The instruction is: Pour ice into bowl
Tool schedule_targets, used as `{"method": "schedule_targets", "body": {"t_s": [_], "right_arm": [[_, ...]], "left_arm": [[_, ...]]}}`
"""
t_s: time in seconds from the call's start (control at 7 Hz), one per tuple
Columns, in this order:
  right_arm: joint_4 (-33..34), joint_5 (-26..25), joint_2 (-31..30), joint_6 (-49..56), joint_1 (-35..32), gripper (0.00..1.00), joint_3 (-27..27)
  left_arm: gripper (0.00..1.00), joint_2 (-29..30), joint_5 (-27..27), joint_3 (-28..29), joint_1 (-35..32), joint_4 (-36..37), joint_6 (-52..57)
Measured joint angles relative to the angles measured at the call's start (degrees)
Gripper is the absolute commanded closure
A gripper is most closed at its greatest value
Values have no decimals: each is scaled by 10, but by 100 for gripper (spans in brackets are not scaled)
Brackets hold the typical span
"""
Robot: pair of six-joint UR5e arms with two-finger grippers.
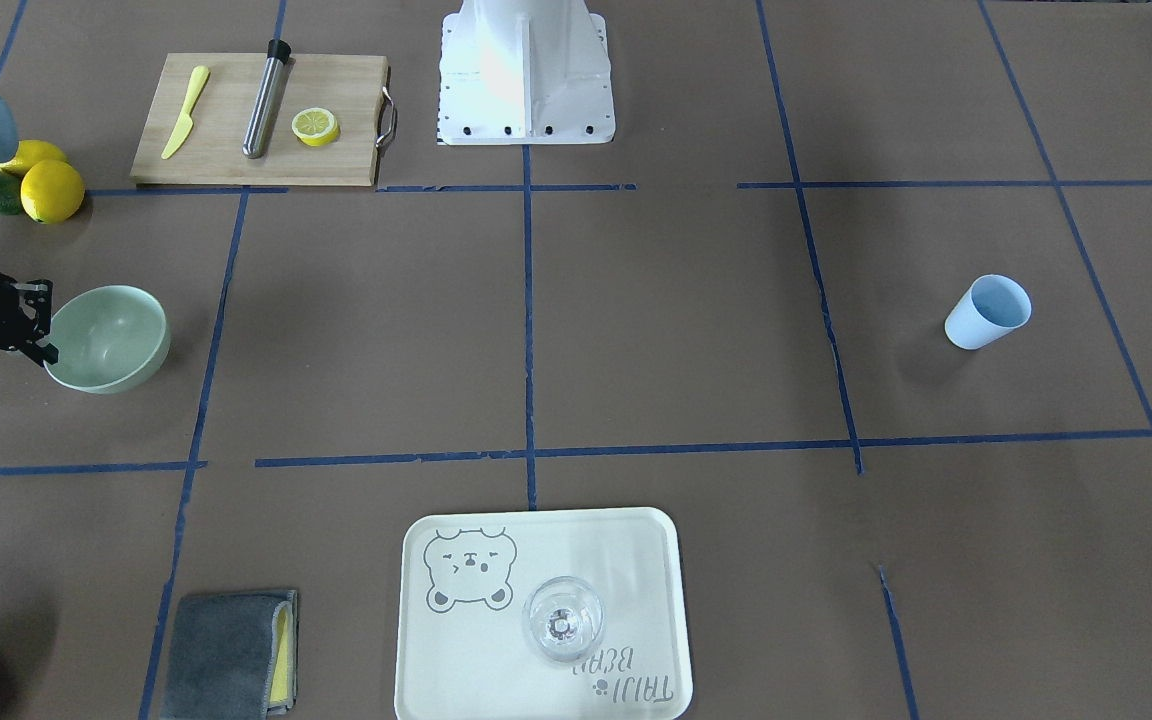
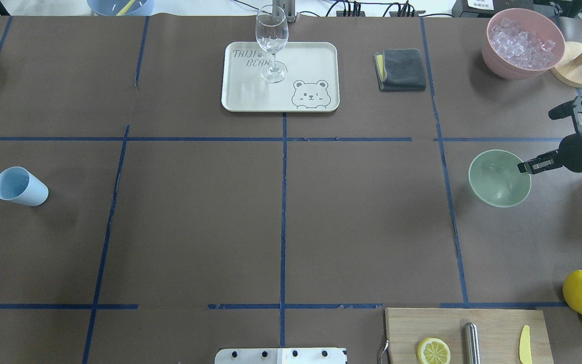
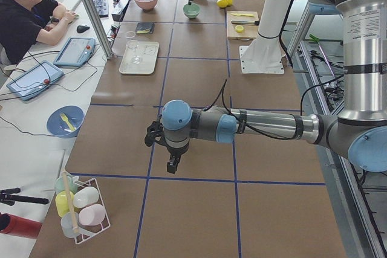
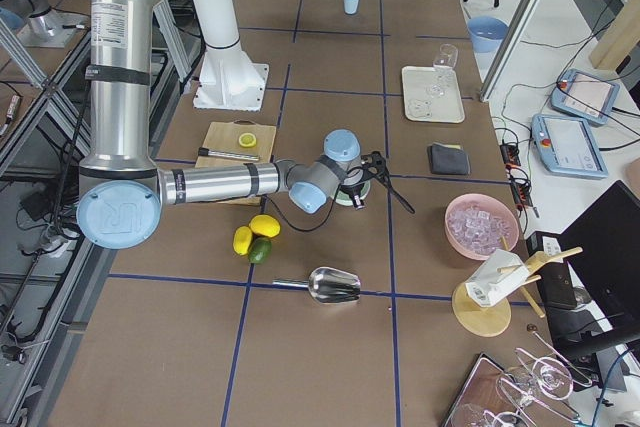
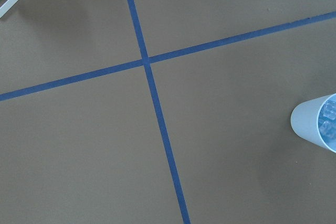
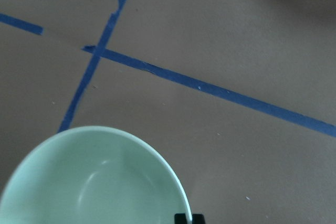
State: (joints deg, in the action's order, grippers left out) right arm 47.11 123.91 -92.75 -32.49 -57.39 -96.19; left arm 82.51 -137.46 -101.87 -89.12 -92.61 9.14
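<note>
The pale mint-green bowl (image 1: 116, 340) (image 2: 498, 182) stands near the table's end on my right side and looks empty. My right gripper (image 1: 48, 350) (image 2: 522, 167) is at its rim; in the right wrist view its fingertips (image 6: 181, 217) sit close together at the rim of the bowl (image 6: 94, 182). The ice (image 5: 329, 121) lies in the light blue cup (image 5: 315, 127) (image 2: 20, 186) on the left side. My left gripper (image 3: 172, 164) hangs above the table and shows only in the exterior left view, so I cannot tell if it is open or shut.
A pink container (image 2: 523, 43) full of ice stands far right. A tray (image 2: 250, 96) holds a clear glass (image 2: 272, 45), beside a grey cloth (image 2: 401, 70). A cutting board (image 1: 216, 150) carries a knife, a metal rod and a lemon slice. Lemons (image 1: 51, 190) lie nearby.
</note>
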Motion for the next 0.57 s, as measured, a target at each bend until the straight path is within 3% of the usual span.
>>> {"method": "schedule_targets", "body": {"t_s": [0.29, 0.57], "right_arm": [[50, 2, 56, -12, 7, 100, -21], [179, -2, 161, -76, 51, 100, -59]], "left_arm": [[0, 0, 0, 0, 0, 0, 0], [0, 0, 0, 0, 0, 0, 0]]}}
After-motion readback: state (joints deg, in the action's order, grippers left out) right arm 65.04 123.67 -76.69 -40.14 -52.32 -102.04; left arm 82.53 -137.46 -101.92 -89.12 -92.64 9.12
